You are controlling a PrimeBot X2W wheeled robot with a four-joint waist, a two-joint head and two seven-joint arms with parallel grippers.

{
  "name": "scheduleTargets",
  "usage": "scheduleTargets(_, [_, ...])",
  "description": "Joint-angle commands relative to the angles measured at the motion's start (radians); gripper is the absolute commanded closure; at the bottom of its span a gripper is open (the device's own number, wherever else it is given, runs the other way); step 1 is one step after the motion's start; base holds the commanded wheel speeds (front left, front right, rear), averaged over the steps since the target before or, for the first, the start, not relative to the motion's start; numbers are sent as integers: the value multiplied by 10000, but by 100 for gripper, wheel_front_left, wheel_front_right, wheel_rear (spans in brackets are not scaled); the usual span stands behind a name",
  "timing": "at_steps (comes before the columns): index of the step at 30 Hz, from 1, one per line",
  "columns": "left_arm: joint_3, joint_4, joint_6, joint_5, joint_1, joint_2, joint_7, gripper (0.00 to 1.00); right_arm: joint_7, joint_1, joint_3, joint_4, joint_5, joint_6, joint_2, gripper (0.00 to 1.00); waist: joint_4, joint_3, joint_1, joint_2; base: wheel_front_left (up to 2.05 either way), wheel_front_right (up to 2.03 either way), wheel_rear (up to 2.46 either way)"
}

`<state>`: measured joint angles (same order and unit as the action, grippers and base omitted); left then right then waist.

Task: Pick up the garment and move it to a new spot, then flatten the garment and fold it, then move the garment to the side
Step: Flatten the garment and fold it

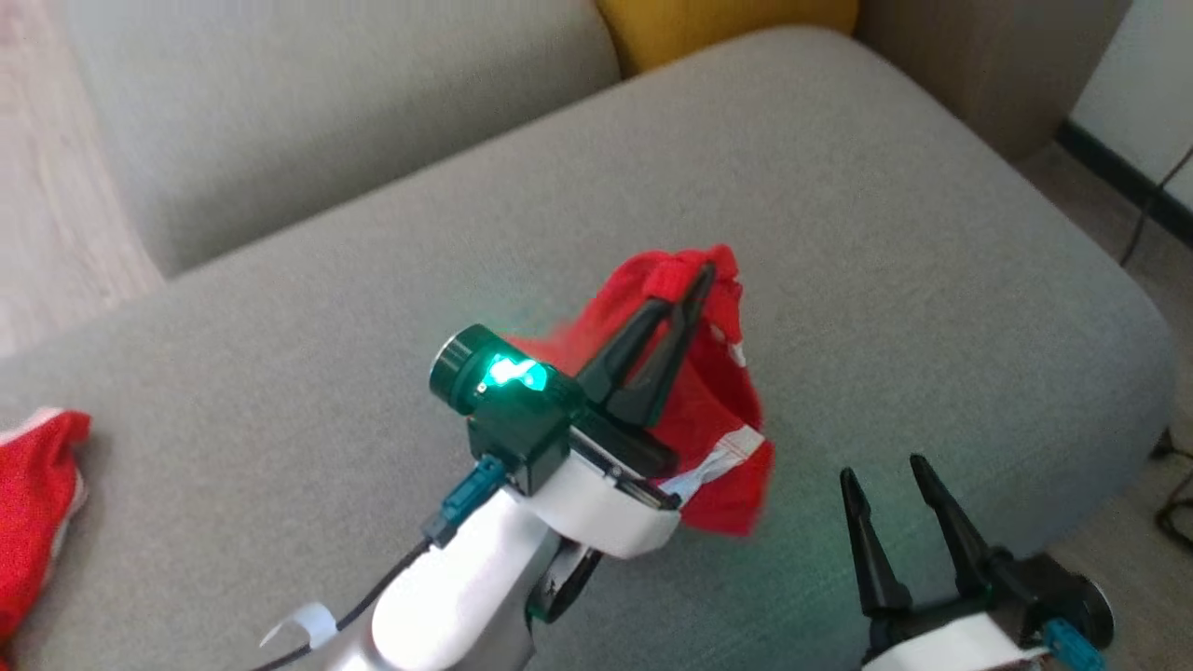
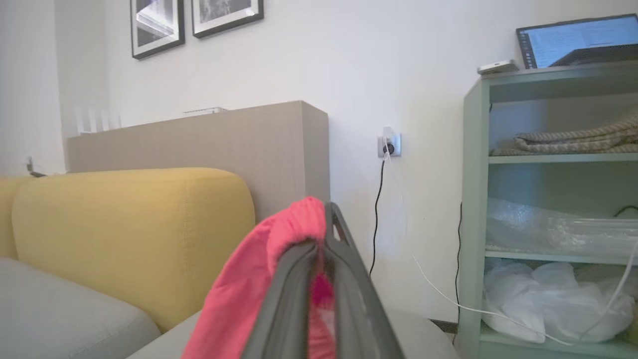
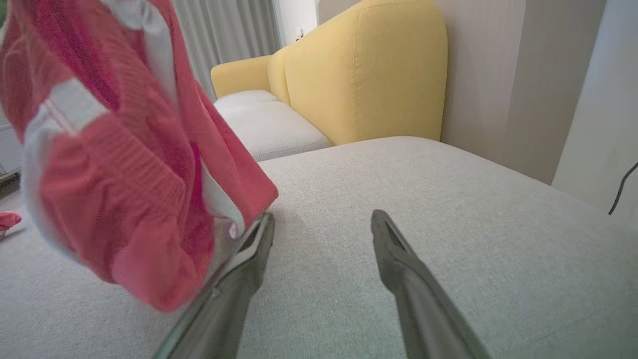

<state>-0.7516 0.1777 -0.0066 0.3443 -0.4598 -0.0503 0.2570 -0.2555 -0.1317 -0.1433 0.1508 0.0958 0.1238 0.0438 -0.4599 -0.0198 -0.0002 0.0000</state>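
Two red cloth items show in head view. At left edge, lower half of frame, a second red cloth (image 1: 37,503) w/ pale trim lies bunched on the grey sofa seat (image 1: 885,205).

Centre of frame: left gripper (image 1: 697,278), jaws pinched tight on a folded edge of the red garment (image 1: 722,419). The rest of the garment, w/ white trim, hangs below the fingertips over the middle of the seat, well apart from the cloth at left. A green light glows on the dark wrist housing (image 1: 499,373), lower left of the jaws.

Lower right of frame: right gripper (image 1: 882,468), jaws spread wide w/ nothing btwn them, just right of the garment's lower hem. Top centre: yellow cushion (image 1: 727,23) behind the seat.

Left wrist view:
- Yellow sofa back at left.
- Garment draped over the left-hand finger at bottom centre, jaws closed w/ red fabric btwn.
- Wall socket (image 2: 389,144) w/ cables right of centre.
- Pale green shelf unit (image 2: 473,199) at right edge, laptop (image 2: 578,40) on top.

Right wrist view:
- Garment in upper left, blurred, hanging above the seat.
- Its lower edge overlaps the left-hand finger in frame; touching or not, can't tell.
- Jaws wide at bottom centre, bare seat btwn them.
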Motion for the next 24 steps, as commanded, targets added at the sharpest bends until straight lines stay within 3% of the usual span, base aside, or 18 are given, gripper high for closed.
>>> scheduleTargets(1, [402, -305, 249, 278, -211, 1, 48, 100, -63, 207, -160, -294, -68, 69, 64, 0, 89, 349, 2, 0, 0, 0, 0])
scheduleTargets(8, [447, 2617, 922, 1347, 214, 1, 48, 100, -63, 141, -197, -374, -128, 69, 64, 0, 324, 214, 2, 0, 0, 0, 0])
scheduleTargets(11, [404, 3656, 1012, 2138, 383, 1, 48, 100, -63, 128, -188, -374, -137, 69, 64, 0, 536, -60, 2, 0, 0, 0, 0])
scheduleTargets(12, [446, 3650, 928, 2468, 448, 1, 48, 64, -63, 145, -193, -384, -120, 69, 64, 0, 581, -120, 2, 0, 0, 0, 0])
scheduleTargets(13, [443, 3524, 744, 2826, 522, 1, 48, 12, -63, 156, -184, -400, -101, 69, 64, 0, 641, -182, 2, 0, 0, 0, 0])
scheduleTargets(14, [424, 3402, 581, 3167, 606, 1, 48, 0, -63, 170, -173, -413, -81, 69, 64, 0, 697, -226, 2, 0, 0, 0, 0])
scheduleTargets(18, [-203, 3162, -28, 3854, 868, 1, 48, 0, -63, 214, -186, -382, -18, 69, 64, 0, 931, -254, 2, 0, 0, 0, 0])
scheduleTargets(24, [-1109, 3676, -37, 4243, 903, 1, 48, 0, -63, 305, -241, -325, 10, 69, 64, 0, 1043, -173, 2, 0, 0, 0, 0])
